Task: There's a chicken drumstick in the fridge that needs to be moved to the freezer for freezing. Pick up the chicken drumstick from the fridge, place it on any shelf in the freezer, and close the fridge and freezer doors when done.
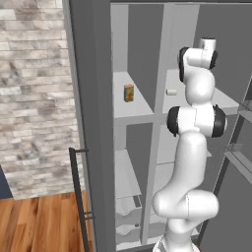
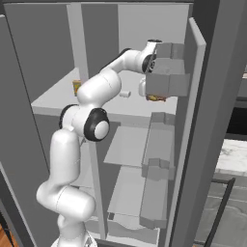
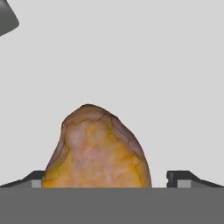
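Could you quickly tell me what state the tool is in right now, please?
Tool: open, fingertips either side of the chicken drumstick, not yet shut on it.

In the hand view the chicken drumstick (image 3: pixel 98 148) fills the gap between the two spread fingertips (image 3: pixel 181 178), touching the one at 9 o'clock with a small gap before the one at 3 o'clock; bare pale shelf lies open from 10 through 2 o'clock. In the right base view the door bins (image 2: pixel 166 77) crowd the wrist at 3 o'clock. In the left base view, the orange-yellow carton (image 1: pixel 128 92) stands well apart on the freezer (image 1: pixel 129 106) shelf, across the vertical divider (image 1: pixel 160 123).
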